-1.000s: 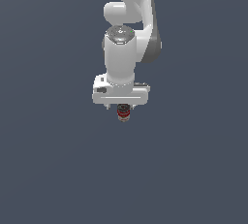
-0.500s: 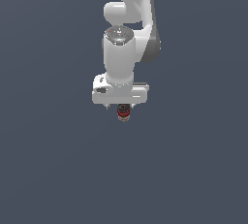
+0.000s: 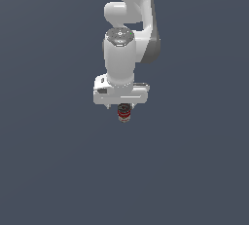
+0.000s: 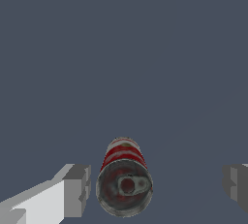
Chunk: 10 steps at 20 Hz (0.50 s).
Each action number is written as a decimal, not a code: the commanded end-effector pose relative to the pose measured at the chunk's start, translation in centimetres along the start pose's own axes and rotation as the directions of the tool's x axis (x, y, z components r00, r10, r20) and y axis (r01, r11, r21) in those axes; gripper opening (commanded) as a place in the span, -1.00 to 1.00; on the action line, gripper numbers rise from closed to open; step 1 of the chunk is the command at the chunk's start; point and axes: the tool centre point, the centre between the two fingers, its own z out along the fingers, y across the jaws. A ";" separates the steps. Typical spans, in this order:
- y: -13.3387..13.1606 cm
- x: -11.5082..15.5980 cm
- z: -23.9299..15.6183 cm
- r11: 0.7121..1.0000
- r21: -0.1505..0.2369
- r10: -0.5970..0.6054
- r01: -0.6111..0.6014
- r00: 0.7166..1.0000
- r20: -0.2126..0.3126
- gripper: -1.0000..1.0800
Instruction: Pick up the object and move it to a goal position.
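Observation:
The object is a tiny can (image 3: 124,114) with a red band and dark and whitish stripes. In the exterior view it sticks out just below my white gripper (image 3: 123,107). In the wrist view I look down on the can's lid (image 4: 124,184), with the red-banded side beyond it. The gripper (image 4: 157,186) is open around the can. One grey finger (image 4: 77,189) is close beside the can without visibly touching it. The other finger (image 4: 236,184) stands well away from it. I cannot tell whether the can rests on the surface.
A plain dark grey-blue surface (image 3: 58,170) fills both views. The white arm (image 3: 129,5) rises from the gripper toward the top of the exterior view. No other objects show.

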 end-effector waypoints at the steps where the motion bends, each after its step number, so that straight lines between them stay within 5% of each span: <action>1: -0.2 -0.5 0.6 1.000 0.002 -0.005 0.005 1.000 0.003 0.92; 10: -1.4 -3.9 3.8 0.999 0.016 -0.035 0.035 0.999 0.017 0.92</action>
